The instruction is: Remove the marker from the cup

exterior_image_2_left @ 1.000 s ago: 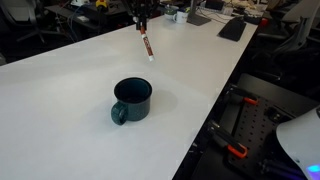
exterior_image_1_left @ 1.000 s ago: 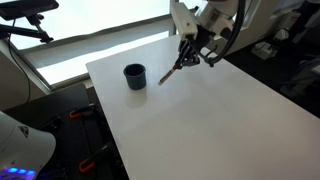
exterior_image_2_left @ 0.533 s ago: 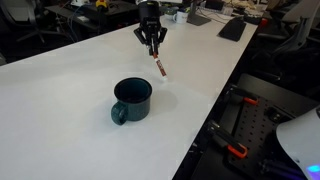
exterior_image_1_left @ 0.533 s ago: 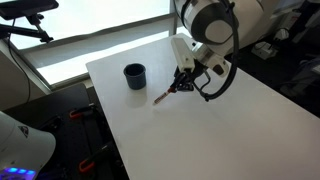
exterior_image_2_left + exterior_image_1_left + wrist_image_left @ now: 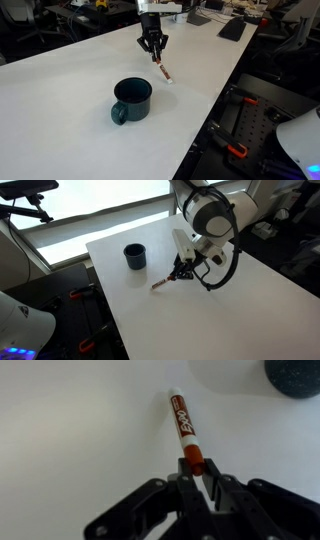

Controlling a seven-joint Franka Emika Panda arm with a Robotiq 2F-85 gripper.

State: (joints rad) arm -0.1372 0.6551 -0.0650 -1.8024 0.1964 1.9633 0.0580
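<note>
Gripper (image 5: 179, 273) fingers are seen closed on one end of the marker (image 5: 163, 280), which is held tilted with its free end low over the table (image 5: 230, 310). In this exterior view the cup (image 5: 134, 256) is seen at the left, upright. The marker is found to its right, near it but apart.

I'm looking at a plain white worktop (image 5: 225, 315) that fills most of both exterior views. The dark blue cup (image 5: 131, 100) stands upright on it at lower centre of an exterior view, with its handle toward the lower left. The reddish marker (image 5: 164, 72) slants down toward the surface up and right of the cup, apart from it. The fingers (image 5: 178, 488) pinch its upper end. I cannot tell whether its low end touches the worktop.
</note>
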